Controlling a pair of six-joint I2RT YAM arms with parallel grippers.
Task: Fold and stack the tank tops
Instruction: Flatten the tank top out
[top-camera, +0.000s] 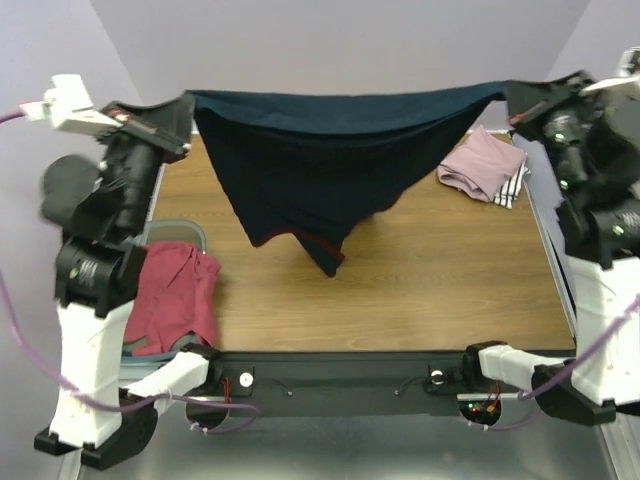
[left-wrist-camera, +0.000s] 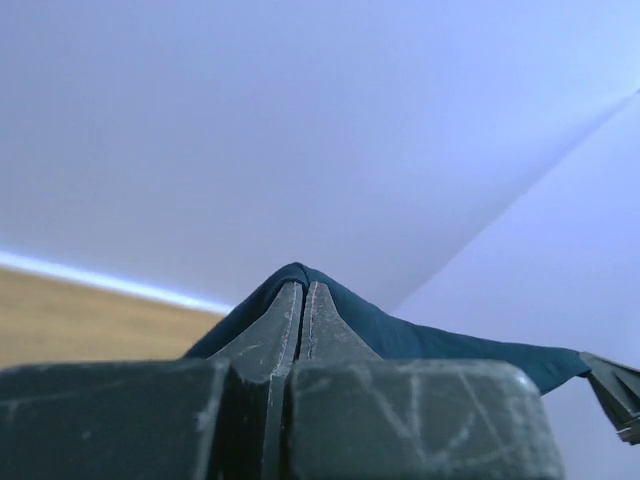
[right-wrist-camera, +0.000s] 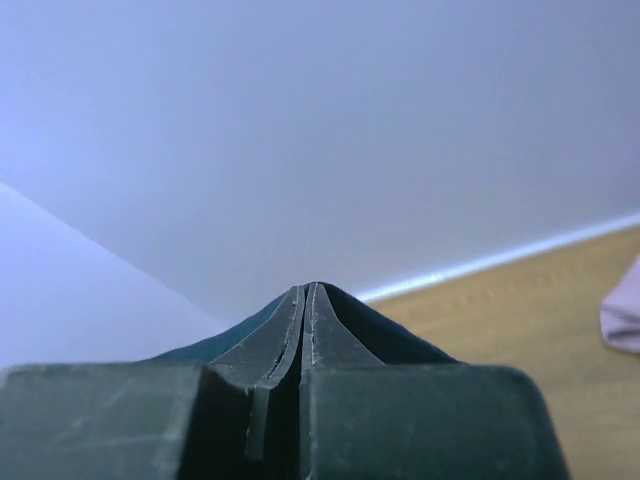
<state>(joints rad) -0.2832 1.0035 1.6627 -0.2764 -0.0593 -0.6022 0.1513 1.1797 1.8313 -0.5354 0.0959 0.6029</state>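
A navy tank top (top-camera: 320, 165) with maroon trim hangs stretched in the air between both arms, its lowest point just above the wooden table (top-camera: 440, 290). My left gripper (top-camera: 185, 110) is shut on its left top corner; the cloth (left-wrist-camera: 420, 340) wraps round the closed fingertips (left-wrist-camera: 285, 310) in the left wrist view. My right gripper (top-camera: 507, 98) is shut on its right top corner, and navy cloth (right-wrist-camera: 400, 335) shows beside its closed fingertips (right-wrist-camera: 325, 320). A folded dusty pink top (top-camera: 483, 162) lies on a white black-striped one (top-camera: 513, 187) at the back right. A red top (top-camera: 170, 295) lies crumpled at the left.
A teal plastic tub (top-camera: 180, 232) sits under the red top by the left arm's base. Lavender walls close in the back and sides. A black bar (top-camera: 350, 375) runs along the near table edge.
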